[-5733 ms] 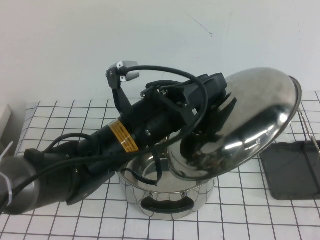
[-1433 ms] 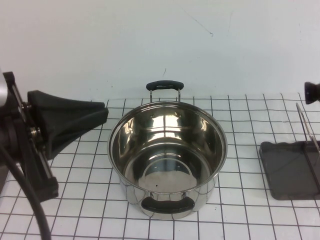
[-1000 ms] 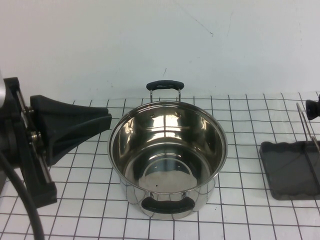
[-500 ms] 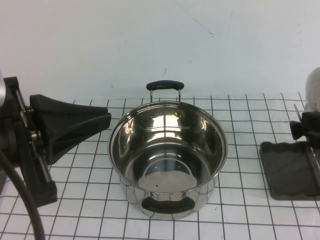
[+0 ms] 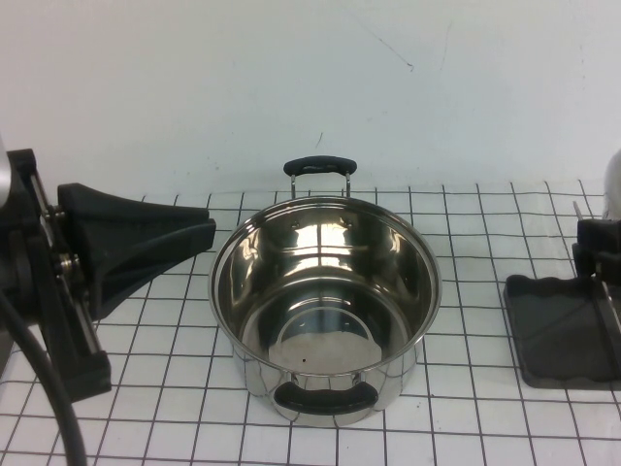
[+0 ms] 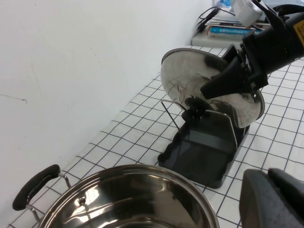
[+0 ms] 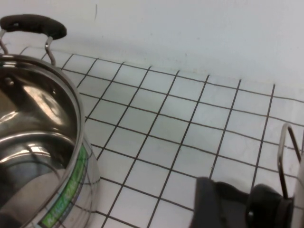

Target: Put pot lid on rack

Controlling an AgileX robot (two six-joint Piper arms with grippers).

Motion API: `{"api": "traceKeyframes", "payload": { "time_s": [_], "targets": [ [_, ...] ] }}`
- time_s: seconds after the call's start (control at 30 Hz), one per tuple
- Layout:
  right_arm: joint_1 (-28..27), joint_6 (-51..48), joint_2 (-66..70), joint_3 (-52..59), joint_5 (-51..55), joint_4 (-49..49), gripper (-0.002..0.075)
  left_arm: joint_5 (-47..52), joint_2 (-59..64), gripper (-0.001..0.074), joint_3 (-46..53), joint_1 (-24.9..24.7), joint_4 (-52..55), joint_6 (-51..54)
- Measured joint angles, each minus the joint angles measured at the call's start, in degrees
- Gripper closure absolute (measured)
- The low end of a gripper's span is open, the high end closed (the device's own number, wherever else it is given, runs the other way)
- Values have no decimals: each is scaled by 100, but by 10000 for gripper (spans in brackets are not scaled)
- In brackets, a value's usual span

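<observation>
The pot lid (image 6: 209, 92) is up on edge over the rack (image 6: 204, 142), w/ its black knob (image 6: 194, 114) facing out toward the pot (image 5: 325, 301). In the left wrist view it stands steep, almost upright, right at the wire rods (image 6: 172, 118) that rise from the dark tray. Can't tell if the rim is already down in the tray or a bit above it.

The right hand (image 6: 216, 88) is on the lid, its dark fingers opening around the knob stem from the knob side, arm reaching in from the far right of the table (image 5: 466, 408). In the high view only a sliver of the lid shows at the right edge, w/ the black hand just below it, over the tray's back end.

The rack sits at the table's right side, well apart from the pot. The pot is in the middle, open, shiny inside, one black handle at the back near the wall and one at the front.

The left hand (image 5: 184, 233) hangs off to the left of the pot, near its rim but not touching, holding nothing. Its fingers look pressed together into one black wedge pointing at the pot.

Table is a white sheet w/ a black grid; plain white wall behind.
</observation>
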Motion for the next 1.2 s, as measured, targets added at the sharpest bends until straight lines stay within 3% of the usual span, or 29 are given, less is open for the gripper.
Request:
{"api": "traceKeyframes", "payload": {
  "time_s": [0.13,0.33,0.67,1.0,1.2],
  "targets": [
    [0,70,0,0,0,0,267,0,0,737,0,0,0,0],
    [0,189,-228,0,-87,0,263,-10,0,737,0,0,0,0],
    [-387,209,-1190,0,-300,0,365,-32,0,737,0,0,0,-26],
    [-521,225,-1979,0,-962,-58,393,-8,-9,737,0,0,0,-28],
    [-521,225,-2702,0,-1116,-83,531,1156,-303,737,514,0,0,-131]
  ]
}}
